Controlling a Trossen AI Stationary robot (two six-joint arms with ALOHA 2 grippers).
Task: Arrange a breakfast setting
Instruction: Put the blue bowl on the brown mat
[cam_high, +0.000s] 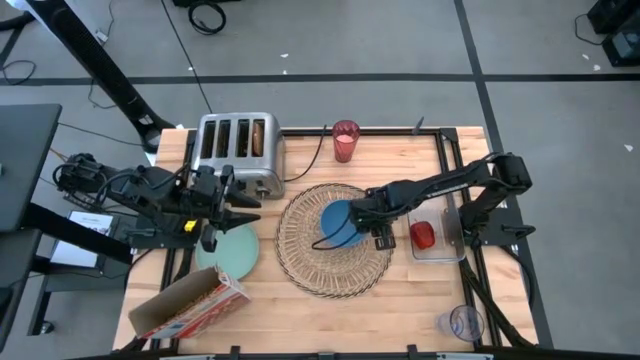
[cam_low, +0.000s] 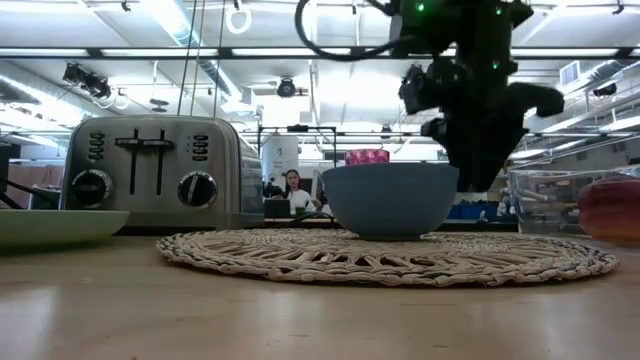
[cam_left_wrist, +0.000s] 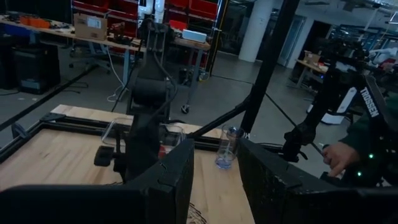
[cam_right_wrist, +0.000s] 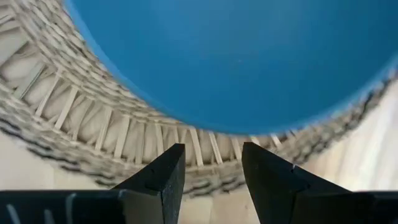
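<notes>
Bowl (cam_right_wrist: 249, 56) sits on mat (cam_right_wrist: 74, 118) just ahead of my right gripper (cam_right_wrist: 213, 163), jaws partly open, empty; I lift straight up, avoiding the rim.

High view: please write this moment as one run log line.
blue bowl: on round woven wicker placemat | right gripper: open, beside bowl | left gripper: open, above pale green plate

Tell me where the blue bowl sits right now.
In the high view the bowl sits on the wicker placemat at mid-table, right of the green plate, with the right hand just beside it.
</notes>
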